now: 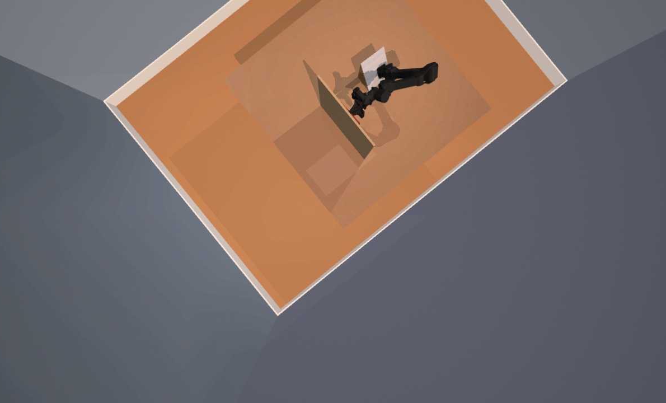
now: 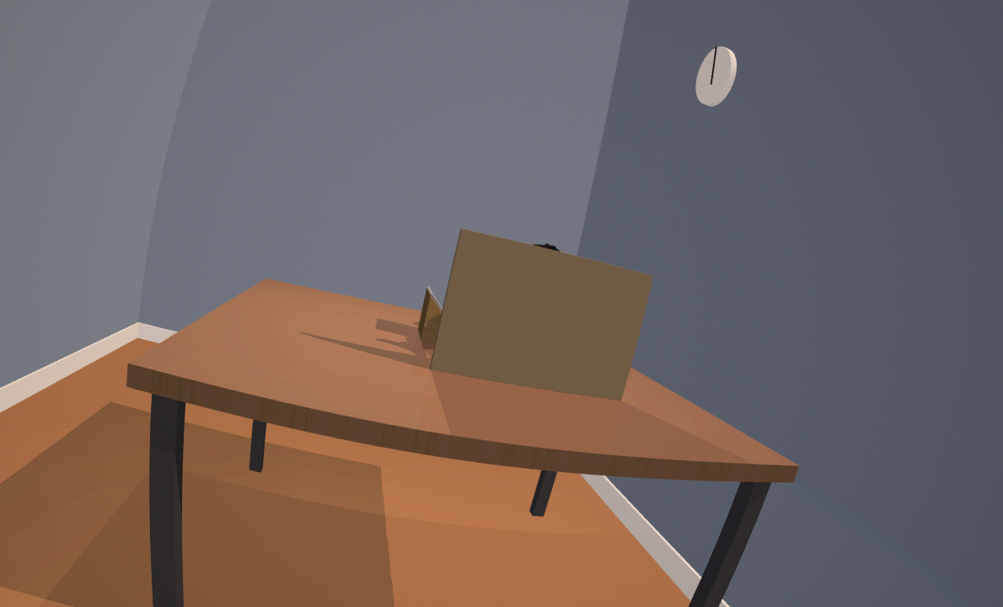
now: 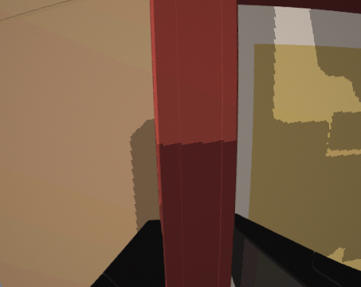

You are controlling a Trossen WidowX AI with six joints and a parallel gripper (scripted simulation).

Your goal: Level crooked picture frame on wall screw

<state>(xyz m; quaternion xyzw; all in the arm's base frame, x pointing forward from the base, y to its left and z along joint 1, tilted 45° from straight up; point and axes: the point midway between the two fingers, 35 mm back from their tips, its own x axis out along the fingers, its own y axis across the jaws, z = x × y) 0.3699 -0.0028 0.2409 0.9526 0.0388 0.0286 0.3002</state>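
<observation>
The picture frame point(image 3: 196, 100) point(image 1: 358, 120) has red rails, a pale mat and an olive-yellow picture. In the wrist view one rail runs straight up the middle, with the picture to its right. My gripper point(image 3: 192, 229) is shut on this rail, one black finger on each side. The upright wall panel point(image 1: 344, 122) point(image 2: 543, 317) point(image 3: 68, 100) stands behind the frame. The exterior camera sees only the panel's back, and it hides the frame. The screw and notched strip are hidden. The whole frame is not in view, so I cannot tell its tilt.
A small white-faced upright board point(image 1: 373, 65) point(image 2: 427, 320) stands on the table point(image 1: 425, 125) point(image 2: 264, 332) close beside the arm. A round clock point(image 2: 715, 75) hangs on the room's wall. Shadows fall across the frame and panel.
</observation>
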